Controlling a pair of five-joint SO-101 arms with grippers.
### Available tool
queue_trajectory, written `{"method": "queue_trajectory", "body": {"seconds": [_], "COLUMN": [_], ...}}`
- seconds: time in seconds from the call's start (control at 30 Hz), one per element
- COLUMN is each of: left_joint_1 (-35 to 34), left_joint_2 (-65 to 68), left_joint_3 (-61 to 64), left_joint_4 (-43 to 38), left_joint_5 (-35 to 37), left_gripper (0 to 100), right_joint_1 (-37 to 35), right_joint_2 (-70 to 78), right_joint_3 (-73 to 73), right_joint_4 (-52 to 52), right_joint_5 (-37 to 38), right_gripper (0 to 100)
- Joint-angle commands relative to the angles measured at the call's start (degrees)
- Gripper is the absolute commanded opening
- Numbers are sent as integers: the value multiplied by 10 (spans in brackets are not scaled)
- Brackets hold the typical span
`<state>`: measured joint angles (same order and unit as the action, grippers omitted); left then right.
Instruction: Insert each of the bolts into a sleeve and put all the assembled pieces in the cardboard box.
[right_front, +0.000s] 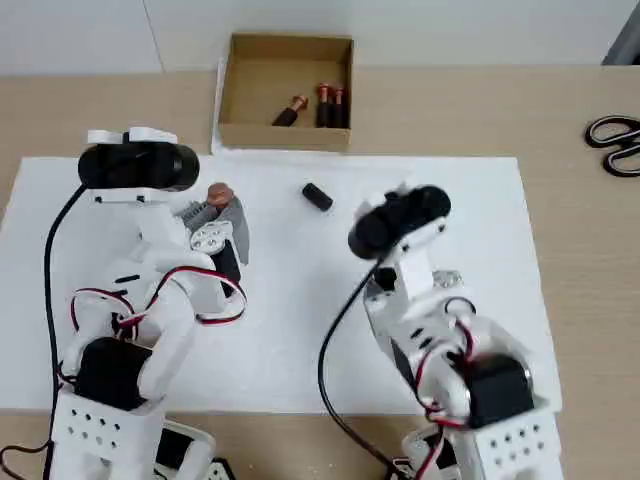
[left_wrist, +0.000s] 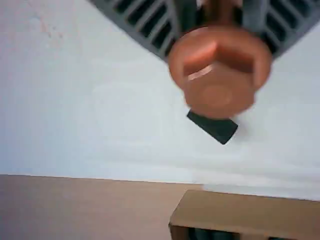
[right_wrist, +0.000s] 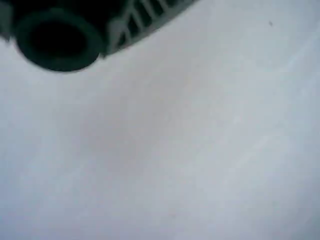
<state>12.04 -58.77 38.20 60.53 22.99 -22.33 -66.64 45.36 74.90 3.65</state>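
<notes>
A copper-coloured bolt (left_wrist: 220, 75) is pinched between the ribbed grey jaws of the left gripper (right_front: 221, 208), with its hexagonal head pointing out past the fingertips. In the high view it is held above the white sheet (right_front: 280, 330), at about 10 o'clock from the sheet's middle.

A loose black sleeve (right_front: 317, 197) is seen lying on its side on the sheet, at 3 o'clock from the bolt and apart from it. In the left wrist view this sleeve is partly covered by the bolt head in front of it.

A second black sleeve (right_wrist: 57, 42) is seen end-on in the right wrist view, its round bore facing the camera. It is gripped by the right gripper (right_wrist: 60, 22), pressed against a ribbed grey finger and held above the sheet.

The cardboard box (right_front: 285, 136) is set at the sheet's 12 o'clock edge, open at the top. Three assembled pieces (right_front: 322, 105) are found lying inside it: two side by side against the wall at 3 o'clock and one slanted beside them at 9 o'clock.

The sheet is spread over a wooden table (right_front: 560, 110). A pair of scissors (right_front: 615, 143) is left on the bare wood at 2 o'clock, well apart from the sheet.
</notes>
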Motion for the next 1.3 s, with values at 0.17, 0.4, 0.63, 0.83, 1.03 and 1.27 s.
{"method": "queue_trajectory", "body": {"seconds": [0.17, 0.4, 0.63, 0.83, 1.03, 1.27], "left_joint_1": [70, 116, 137, 176, 178, 197], "left_joint_2": [-14, -14, -17, -15, -14, -14], "left_joint_3": [21, 66, 73, 73, 73, 100], "left_joint_4": [-86, -160, -194, -191, -191, -194], "left_joint_5": [4, 4, 4, 4, 4, 4], "left_gripper": [6, 6, 6, 6, 6, 6], "right_joint_1": [-7, -28, -57, -88, -111, -127], "right_joint_2": [-138, -246, -309, -321, -322, -320], "right_joint_3": [153, 280, 322, 324, 324, 328], "right_joint_4": [-208, -261, -260, -261, -261, -265], "right_joint_5": [1, -24, -111, -111, -111, -111], "right_gripper": [4, 4, 4, 4, 4, 4]}}
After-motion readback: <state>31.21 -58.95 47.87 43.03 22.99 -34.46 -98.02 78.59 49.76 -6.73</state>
